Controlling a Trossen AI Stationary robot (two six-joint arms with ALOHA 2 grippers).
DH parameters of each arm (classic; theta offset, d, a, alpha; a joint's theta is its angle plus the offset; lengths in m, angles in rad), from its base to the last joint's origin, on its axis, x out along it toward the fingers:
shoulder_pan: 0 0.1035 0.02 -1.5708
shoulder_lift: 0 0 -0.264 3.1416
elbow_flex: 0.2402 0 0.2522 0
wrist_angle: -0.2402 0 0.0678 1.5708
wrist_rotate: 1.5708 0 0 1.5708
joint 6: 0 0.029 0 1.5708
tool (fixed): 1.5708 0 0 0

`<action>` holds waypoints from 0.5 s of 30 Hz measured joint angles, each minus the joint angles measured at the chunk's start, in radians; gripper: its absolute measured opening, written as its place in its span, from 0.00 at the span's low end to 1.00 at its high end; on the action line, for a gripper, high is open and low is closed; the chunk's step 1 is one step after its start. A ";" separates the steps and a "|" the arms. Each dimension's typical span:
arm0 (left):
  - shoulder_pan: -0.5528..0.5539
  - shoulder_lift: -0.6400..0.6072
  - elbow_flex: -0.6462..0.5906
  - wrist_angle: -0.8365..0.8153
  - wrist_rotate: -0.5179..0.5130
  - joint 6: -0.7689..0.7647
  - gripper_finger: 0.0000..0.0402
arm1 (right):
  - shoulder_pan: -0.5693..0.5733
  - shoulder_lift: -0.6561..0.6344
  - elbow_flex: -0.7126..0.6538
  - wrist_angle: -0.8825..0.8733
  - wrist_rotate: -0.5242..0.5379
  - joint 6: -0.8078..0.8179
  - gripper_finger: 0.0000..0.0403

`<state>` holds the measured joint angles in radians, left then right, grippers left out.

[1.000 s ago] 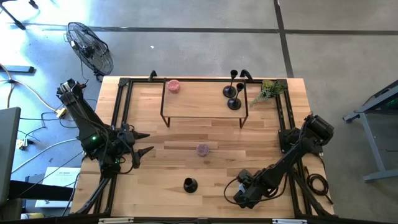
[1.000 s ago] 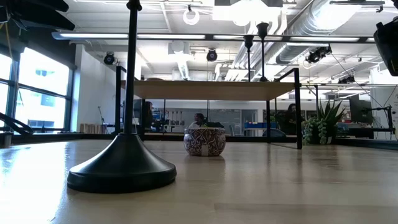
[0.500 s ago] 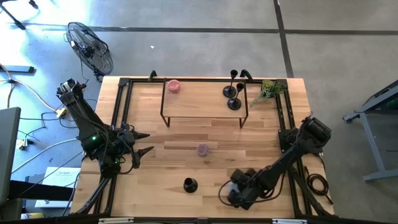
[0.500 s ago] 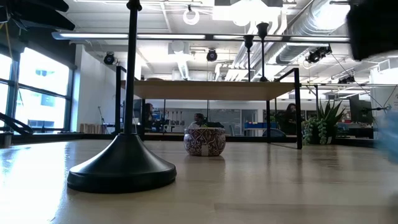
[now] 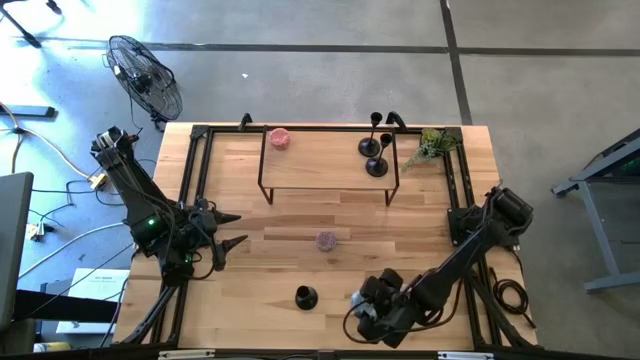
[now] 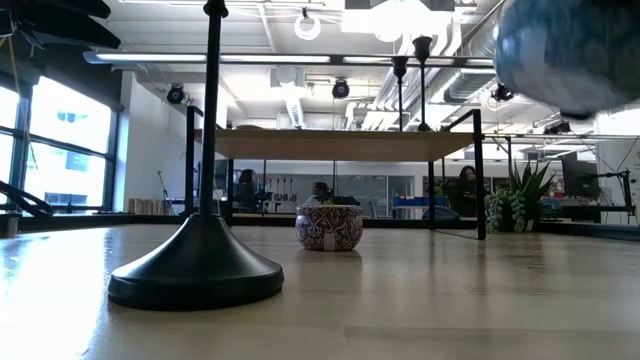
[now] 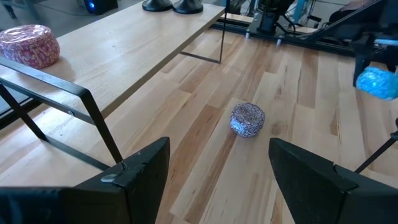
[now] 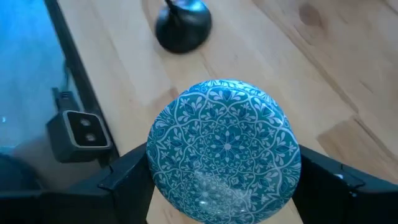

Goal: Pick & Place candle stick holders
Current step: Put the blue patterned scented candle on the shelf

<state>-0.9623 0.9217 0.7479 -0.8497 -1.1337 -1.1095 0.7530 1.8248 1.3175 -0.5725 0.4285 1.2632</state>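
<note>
One black candle stick holder stands on its domed base near the table's front edge; it also shows close up in the low view and in the right wrist view. Two more holders stand on the raised shelf. My right gripper hovers just right of the near holder, shut on a round blue patterned tin. At the table's left edge my left gripper waits, open and holding nothing. My right gripper pinches the blue tin's round side wall between its two fingers, one on each opposite side. The fingers slant downward from the table's right. The tin is lifted clear of the table.
A small purple patterned tin sits mid-table. A pink tin rests on the raised wooden shelf at the back. A green plant stands at the back right. Black frame rails run along the table's sides.
My right gripper has risen and gone toward the table's left edge, nearer the front candle stick holder, turning as it went. The blue tin has come up with it and now hangs clear above the table.
</note>
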 joint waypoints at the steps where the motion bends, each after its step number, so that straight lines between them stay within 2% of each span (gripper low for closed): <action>1: 0.000 0.000 0.000 0.004 -0.003 0.000 0.67 | -0.002 0.000 0.013 -0.010 0.004 -0.013 0.73; 7: 0.000 0.000 0.000 0.012 -0.028 0.002 0.67 | -0.021 -0.002 0.076 -0.020 0.044 -0.123 0.73; 15: 0.000 0.000 0.000 0.013 0.000 0.002 0.67 | -0.047 -0.003 0.148 -0.023 0.041 -0.258 0.73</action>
<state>-0.9619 0.9216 0.7483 -0.8371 -1.1339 -1.1074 0.7056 1.8217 1.4656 -0.5957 0.4698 1.0049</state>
